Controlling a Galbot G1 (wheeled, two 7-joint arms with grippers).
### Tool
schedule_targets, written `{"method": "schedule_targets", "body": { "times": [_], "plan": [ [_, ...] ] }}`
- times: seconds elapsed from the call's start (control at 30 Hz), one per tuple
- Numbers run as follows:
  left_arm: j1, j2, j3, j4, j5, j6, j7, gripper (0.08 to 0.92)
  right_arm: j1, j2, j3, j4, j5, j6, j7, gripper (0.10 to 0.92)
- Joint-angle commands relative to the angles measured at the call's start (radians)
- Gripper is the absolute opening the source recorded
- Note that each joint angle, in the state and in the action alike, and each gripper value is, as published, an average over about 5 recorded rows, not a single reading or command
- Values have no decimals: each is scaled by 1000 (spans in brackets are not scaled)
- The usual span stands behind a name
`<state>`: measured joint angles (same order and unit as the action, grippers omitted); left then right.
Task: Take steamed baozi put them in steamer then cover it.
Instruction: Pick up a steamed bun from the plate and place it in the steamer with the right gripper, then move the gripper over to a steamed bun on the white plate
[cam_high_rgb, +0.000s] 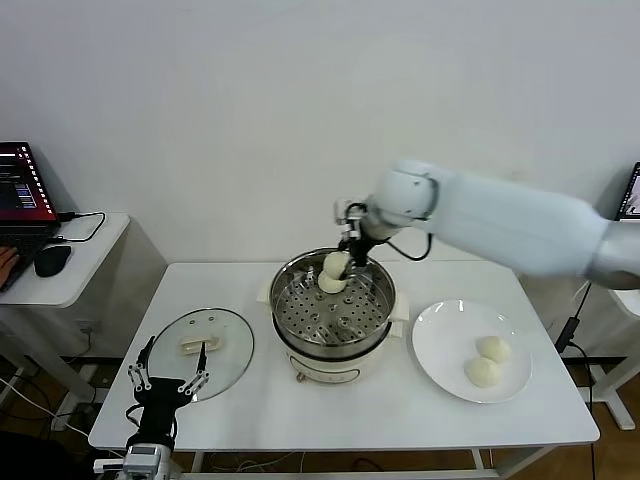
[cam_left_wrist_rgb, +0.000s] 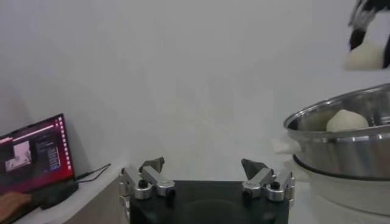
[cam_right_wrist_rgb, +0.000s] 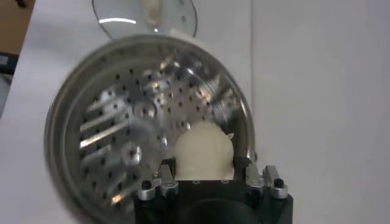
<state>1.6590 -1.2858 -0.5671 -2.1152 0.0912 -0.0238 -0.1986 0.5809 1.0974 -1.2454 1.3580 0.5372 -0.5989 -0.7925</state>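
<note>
Right end effector clenching baozi above steamer far rim, over second bun sitting inside. Risk: releasing here, bun landing on other, rolling off. Left end effector idling released near cover.

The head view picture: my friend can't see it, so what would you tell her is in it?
The right pincer holds a bun over the steel steamer, above another bun inside. Two buns wait on a white plate; the glass lid lies by the open left pincer.
</note>
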Motion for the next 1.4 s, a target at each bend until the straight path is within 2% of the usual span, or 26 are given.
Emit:
{"method": "schedule_targets", "body": {
  "times": [0.03, 0.57, 0.67, 0.8, 0.9, 1.1, 1.4],
  "plan": [
    [-2, -2, -1, 5, 0, -2, -2, 823, -79, 213, -17, -116, 59, -76, 66, 585],
    [2, -4, -9, 6, -3, -14, -5, 823, -183, 292, -13, -241, -16, -72, 61, 594],
    [2, -6, -8, 6, -2, -14, -5, 823, -183, 282, -12, -236, -22, -73, 55, 650],
    [1, -7, -7, 6, -2, -13, -4, 823, -150, 244, -7, -205, -31, -71, 22, 764],
    [0, -7, -6, 7, -1, -13, -4, 823, -93, 187, 7, -154, -28, -63, -20, 811],
    [-10, -3, 0, 7, -1, -10, -1, 823, 69, -26, -4, 4, -48, -11, -149, 823],
    [-12, 3, 16, 1, 2, -7, 2, 823, 164, -422, -54, 228, -226, 190, -338, 823]
  ]
}}
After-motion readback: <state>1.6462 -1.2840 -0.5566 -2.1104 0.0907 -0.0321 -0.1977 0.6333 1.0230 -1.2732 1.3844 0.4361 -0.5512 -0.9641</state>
